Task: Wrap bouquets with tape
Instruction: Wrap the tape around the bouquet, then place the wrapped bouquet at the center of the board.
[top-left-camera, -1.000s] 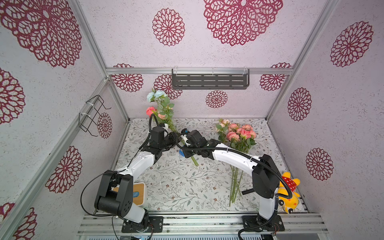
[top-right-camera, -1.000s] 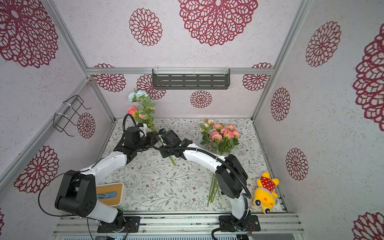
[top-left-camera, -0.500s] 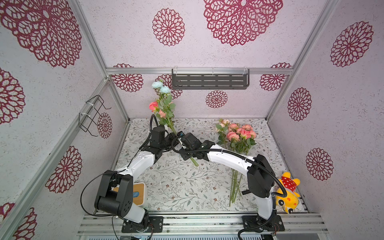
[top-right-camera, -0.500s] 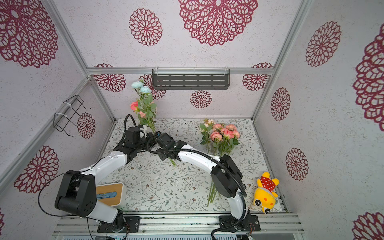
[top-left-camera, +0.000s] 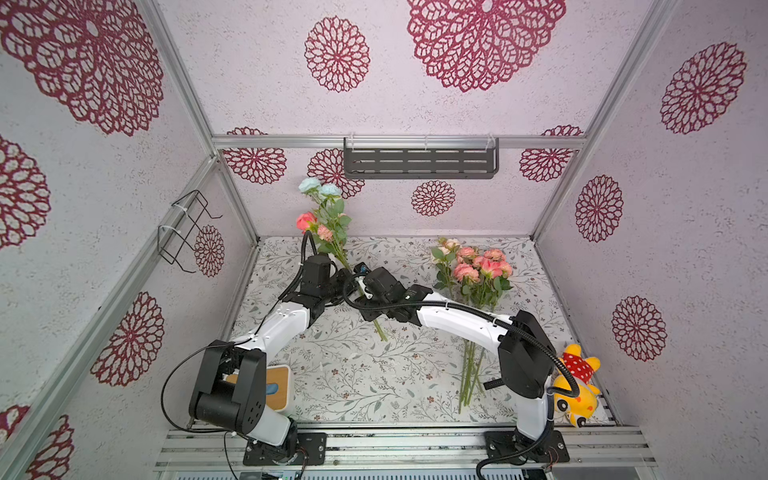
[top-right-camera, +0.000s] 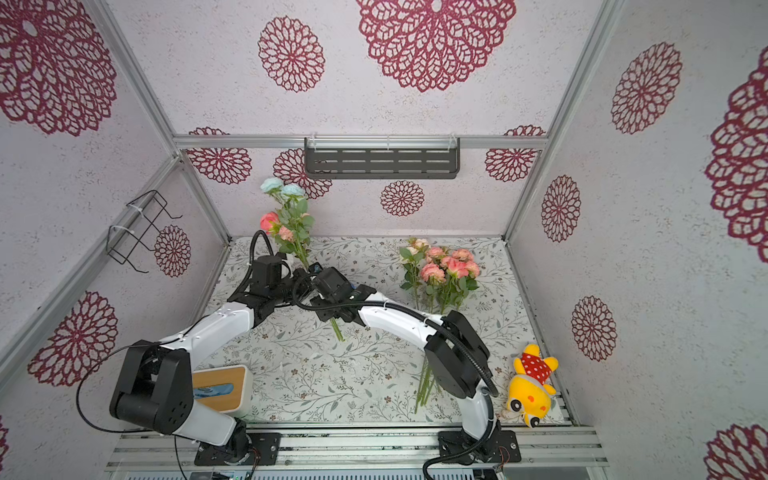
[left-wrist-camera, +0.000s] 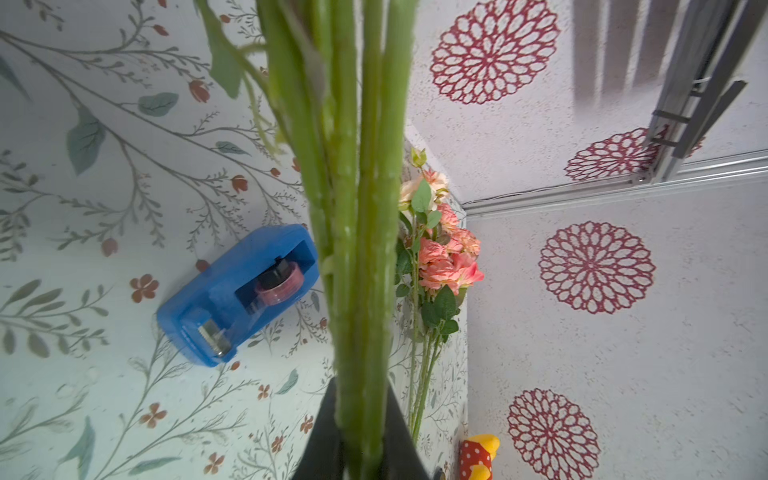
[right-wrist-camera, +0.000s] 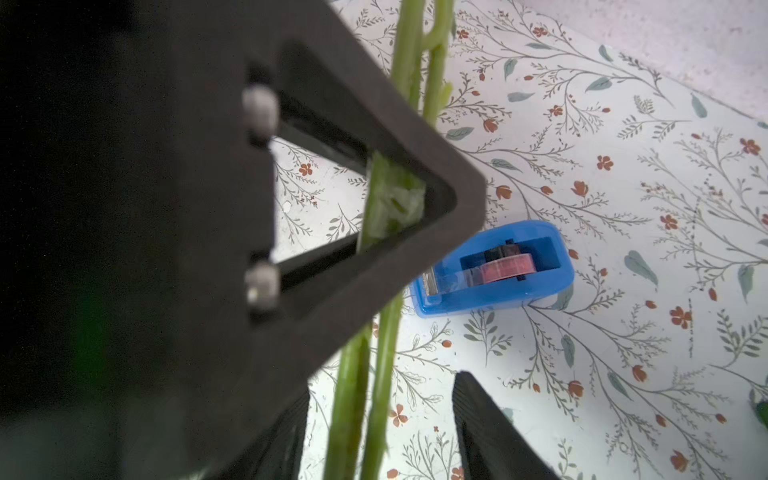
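One blue, boat-shaped tape (left-wrist-camera: 195, 305).

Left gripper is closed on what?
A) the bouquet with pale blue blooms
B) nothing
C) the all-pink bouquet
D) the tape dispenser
A: the left gripper is shut on the stems of the blue-bloom bouquet, while the pink bouquet lies on the table with no gripper on it.
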